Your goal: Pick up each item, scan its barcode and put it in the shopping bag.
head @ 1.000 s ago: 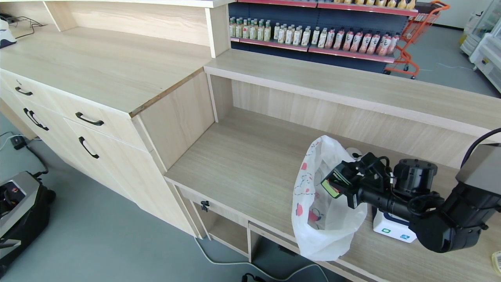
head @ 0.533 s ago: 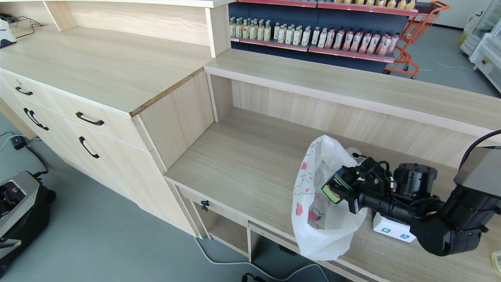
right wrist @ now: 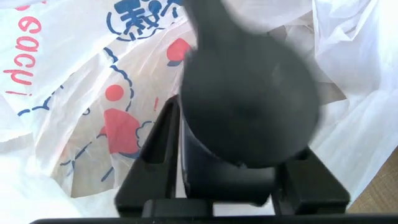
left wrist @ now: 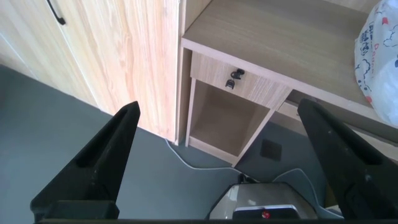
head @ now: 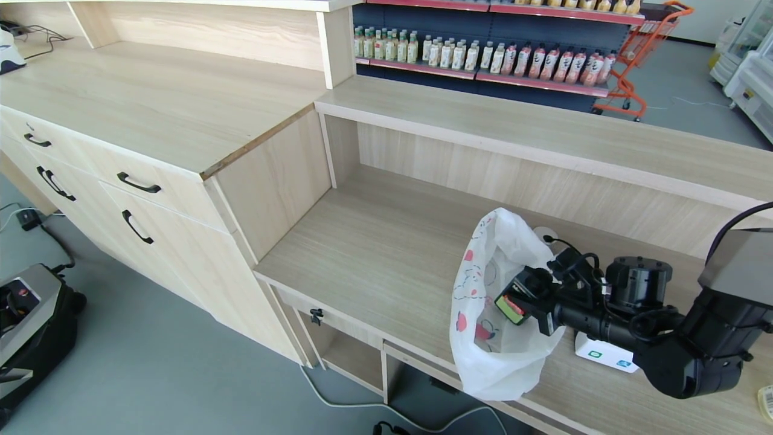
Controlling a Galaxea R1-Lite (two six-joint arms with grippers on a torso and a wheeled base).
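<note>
A white shopping bag (head: 483,338) with red and blue prints stands open near the lower counter's front edge. My right gripper (head: 524,297) hangs at the bag's mouth, opening around a black round item (head: 511,304) with a green and red label. In the right wrist view the black item (right wrist: 249,106) sits between my right gripper's (right wrist: 230,183) fingers, with the bag's (right wrist: 93,106) inside below it. My left gripper (left wrist: 217,109) is open and holds nothing, high beside the counter front above the grey floor, with the bag (left wrist: 380,34) far off.
A white box (head: 604,354) stands on the counter just right of the bag. A small barcoded thing (head: 766,403) lies at the far right edge. A raised ledge (head: 543,133) runs behind, a taller drawer cabinet (head: 133,181) to the left. Bottle shelves (head: 483,57) stand beyond.
My right gripper has sunk a little with the black item, from above the bag's rim down into its mouth. The bag has stayed in place.
</note>
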